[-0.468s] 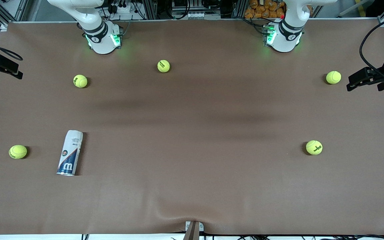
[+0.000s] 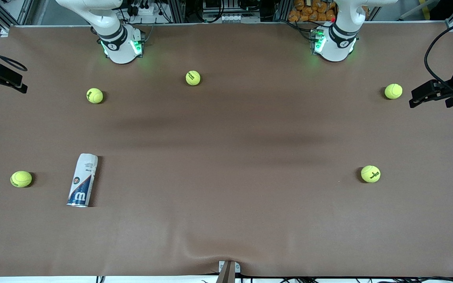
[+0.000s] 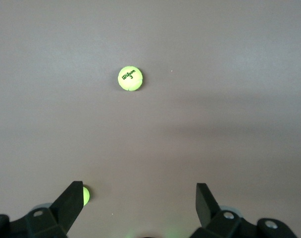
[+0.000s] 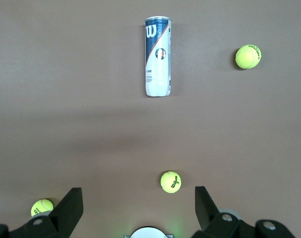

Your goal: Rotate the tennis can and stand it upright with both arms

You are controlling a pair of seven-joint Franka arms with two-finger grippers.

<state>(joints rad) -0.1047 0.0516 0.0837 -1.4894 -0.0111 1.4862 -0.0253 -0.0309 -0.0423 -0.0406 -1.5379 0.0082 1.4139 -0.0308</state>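
The tennis can (image 2: 82, 180) lies on its side on the brown table toward the right arm's end, with its dark blue "W" end nearer the front camera. It also shows in the right wrist view (image 4: 158, 56). The right arm (image 2: 118, 41) and the left arm (image 2: 336, 39) rise out of the front view from their green-lit bases. My right gripper (image 4: 138, 194) is open and empty, high over the table, well apart from the can. My left gripper (image 3: 139, 192) is open and empty, high over the left arm's end of the table.
Several yellow-green tennis balls lie about: one (image 2: 21, 179) beside the can, two (image 2: 94, 95) (image 2: 193, 78) near the right arm's base, and two (image 2: 393, 91) (image 2: 370, 173) toward the left arm's end. My black grippers hang at both table ends.
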